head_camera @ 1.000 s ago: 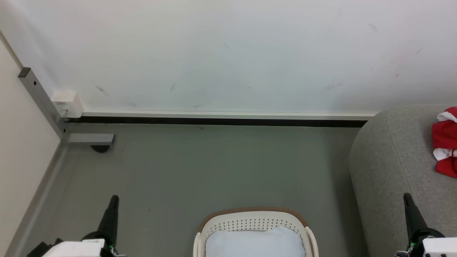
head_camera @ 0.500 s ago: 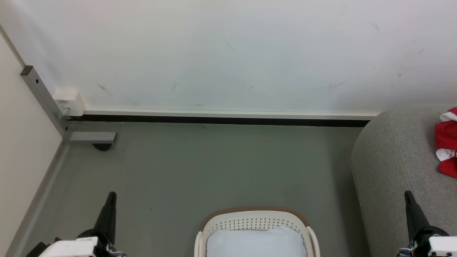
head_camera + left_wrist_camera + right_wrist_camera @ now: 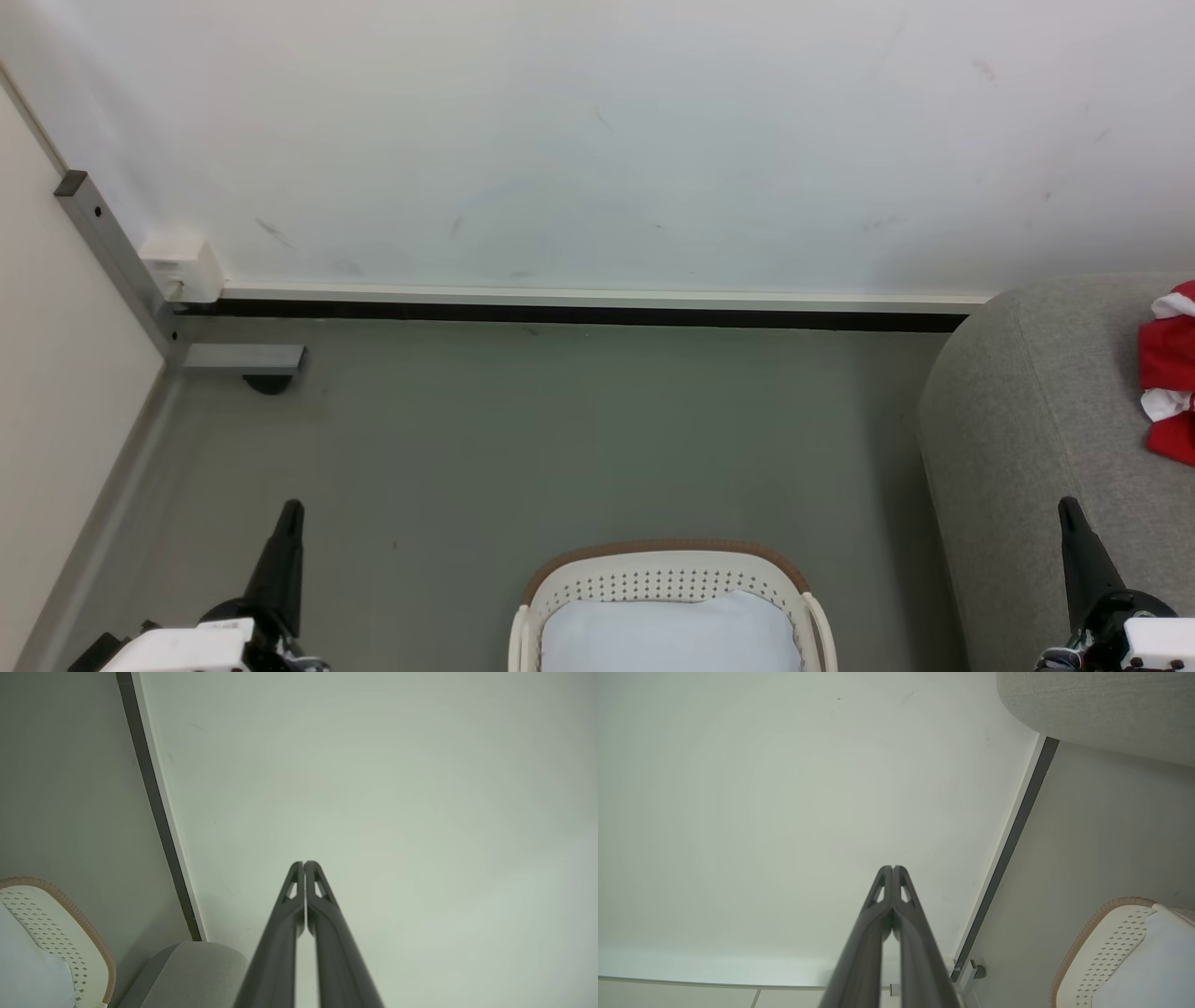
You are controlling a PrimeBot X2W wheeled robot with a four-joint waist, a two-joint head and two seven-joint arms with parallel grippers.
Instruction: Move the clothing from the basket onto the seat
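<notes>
Nothing has shifted since earlier; my left hand [image 3: 292, 510] and right hand [image 3: 1067, 505] are each shut, clothing [image 3: 1169, 369] on the seat [image 3: 1027, 420].

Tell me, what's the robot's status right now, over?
Left gripper shut, empty. Right gripper shut, empty. Red clothing on the seat; visible part of basket holds a pale liner cloth. Nothing seen blocking.
</notes>
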